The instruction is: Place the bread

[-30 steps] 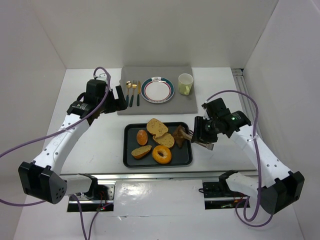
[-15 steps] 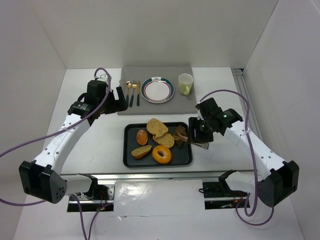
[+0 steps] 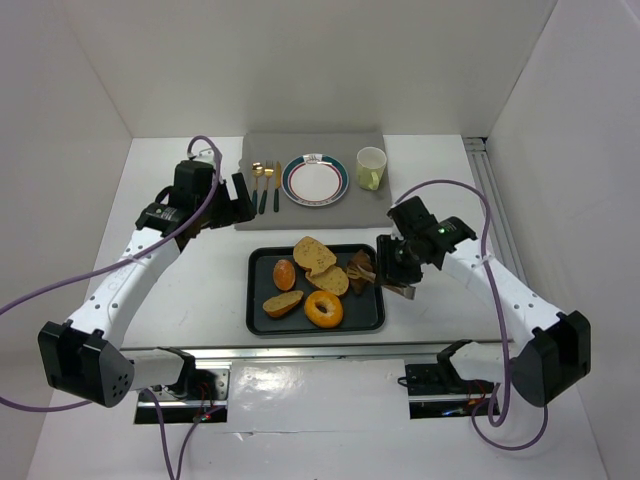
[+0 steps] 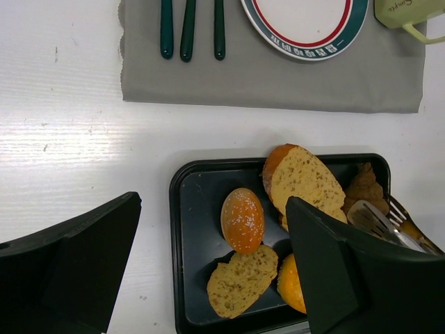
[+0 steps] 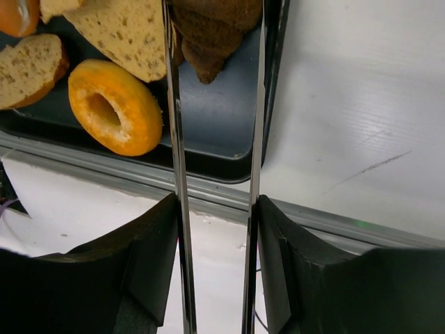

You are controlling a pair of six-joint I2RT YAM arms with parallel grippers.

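Observation:
Several breads lie in the black tray [image 3: 258, 300]: a seeded bun [image 3: 284, 273], a large slice [image 3: 313, 254], a small slice [image 3: 283, 303], a bagel [image 3: 323, 309] and a dark brown pastry [image 3: 360, 268]. My right gripper [image 3: 398, 262] is at the tray's right edge, shut on metal tongs [image 5: 174, 139]. The two tong arms reach on either side of the brown pastry [image 5: 208, 28]; their tips are cut off by the top of the right wrist view. My left gripper [image 4: 212, 209] hangs open by the grey mat's front-left corner, holding nothing.
A grey mat [image 3: 300, 215] behind the tray carries a rimmed plate [image 3: 314, 180], a pale green cup [image 3: 371, 167] and cutlery [image 3: 265, 185]. A metal rail runs along the table's near edge. White walls enclose the table on both sides.
My right arm has shifted left, carrying the tongs further over the tray onto the brown pastry, and the tong arms have drawn closer together. The left arm has not moved.

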